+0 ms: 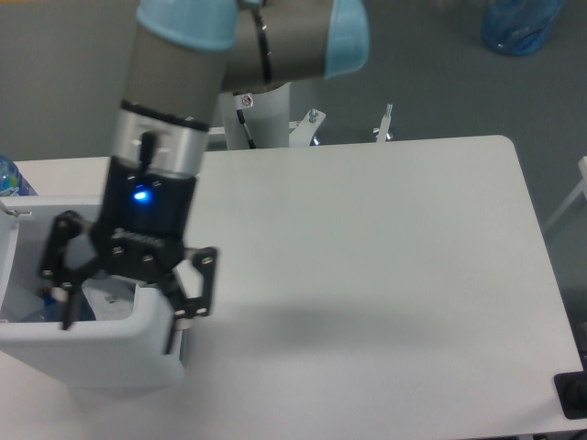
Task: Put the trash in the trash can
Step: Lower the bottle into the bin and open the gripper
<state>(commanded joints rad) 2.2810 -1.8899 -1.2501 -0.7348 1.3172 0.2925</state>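
Observation:
The trash can (92, 341), a white bin with a thick rim, stands at the table's left front corner. My gripper (119, 323) hangs over its right half, open, with nothing between its black fingers (62, 302). Inside the bin, low at the left, a bit of the clear bottle (35, 308) with some blue on it shows past the left finger. A pale crumpled shape (106, 295) lies in the bin between the fingers; it may be the paper trash, but I cannot tell for sure. The arm hides most of the bin's inside.
The white table (367, 257) stretches to the right of the bin. A blue bottle top (7, 176) pokes in at the left edge. A blue bag (519, 26) lies on the floor at the back right. A black object (573, 394) sits at the table's front right corner.

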